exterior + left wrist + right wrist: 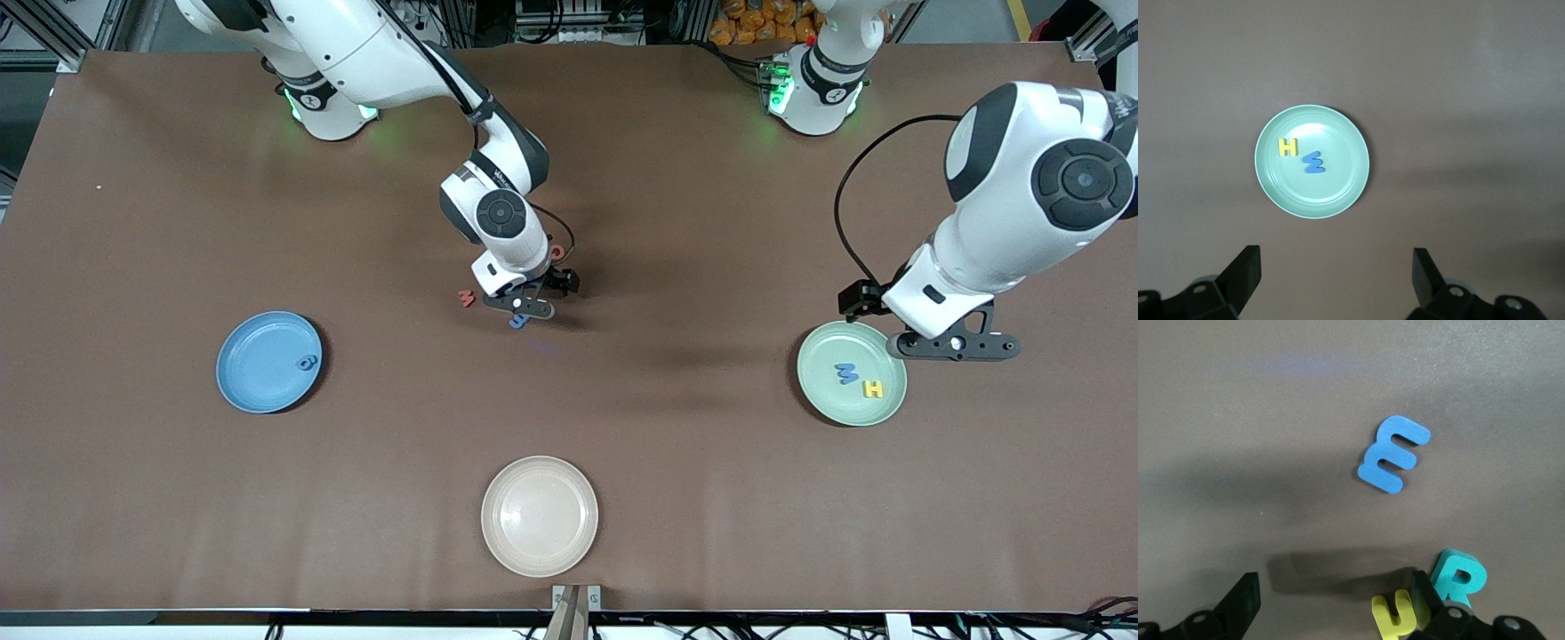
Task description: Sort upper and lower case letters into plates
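Note:
My right gripper is open and low over a cluster of letters at the table's middle. The right wrist view shows a blue m, a yellow u against one finger, and a teal R. In the front view a blue letter and two red letters show round it. The blue plate holds one small letter. The mint plate holds a blue letter and a yellow H. My left gripper is open, empty, up beside the mint plate.
A cream-beige plate stands empty near the table's front edge, nearer to the front camera than the letter cluster. The brown table runs bare between the three plates.

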You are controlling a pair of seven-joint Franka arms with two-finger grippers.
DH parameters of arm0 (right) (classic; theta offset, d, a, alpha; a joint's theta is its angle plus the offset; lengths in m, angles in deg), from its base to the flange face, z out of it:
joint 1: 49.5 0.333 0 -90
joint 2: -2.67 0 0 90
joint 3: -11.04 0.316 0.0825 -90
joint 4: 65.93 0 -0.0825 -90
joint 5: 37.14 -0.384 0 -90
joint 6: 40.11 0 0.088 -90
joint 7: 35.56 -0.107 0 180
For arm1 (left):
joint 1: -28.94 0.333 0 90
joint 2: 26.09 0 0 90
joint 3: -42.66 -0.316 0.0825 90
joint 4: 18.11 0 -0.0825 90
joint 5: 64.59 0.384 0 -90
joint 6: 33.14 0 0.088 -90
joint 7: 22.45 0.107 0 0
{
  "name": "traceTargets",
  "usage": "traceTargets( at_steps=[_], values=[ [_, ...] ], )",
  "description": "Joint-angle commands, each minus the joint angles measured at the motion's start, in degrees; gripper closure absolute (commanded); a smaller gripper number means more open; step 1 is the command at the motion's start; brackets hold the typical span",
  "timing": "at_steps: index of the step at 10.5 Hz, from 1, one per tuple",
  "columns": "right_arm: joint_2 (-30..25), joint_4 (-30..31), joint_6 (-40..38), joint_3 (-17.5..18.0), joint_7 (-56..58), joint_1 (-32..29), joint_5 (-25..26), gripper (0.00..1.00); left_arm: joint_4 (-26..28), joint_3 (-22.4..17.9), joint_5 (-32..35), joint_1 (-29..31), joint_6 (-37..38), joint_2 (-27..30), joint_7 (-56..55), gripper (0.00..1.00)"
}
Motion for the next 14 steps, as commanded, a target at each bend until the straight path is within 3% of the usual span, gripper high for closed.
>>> traceTargets(
  at_steps=[1,5,10,14],
  values=[
    [-1.95,2.01,0.02,1.11,2.22,-1.85,0.63,0.00,-1.71,0.55,0.08,0.30,2.52,0.11,-0.80,0.00],
    [-1.68,2.01,0.63,1.11,3.46,-1.86,0.72,0.00,-4.35,1.25,-0.19,0.39,6.83,0.19,-0.71,0.00],
    [-1.60,2.36,1.25,1.11,3.46,-1.16,0.64,0.00,-4.35,1.08,-3.08,0.39,7.01,3.53,-1.06,0.00],
    [-5.37,7.71,1.42,1.28,4.86,-0.80,0.64,0.00,-4.35,0.90,-3.09,0.56,7.18,5.99,-1.06,0.00]
  ],
)
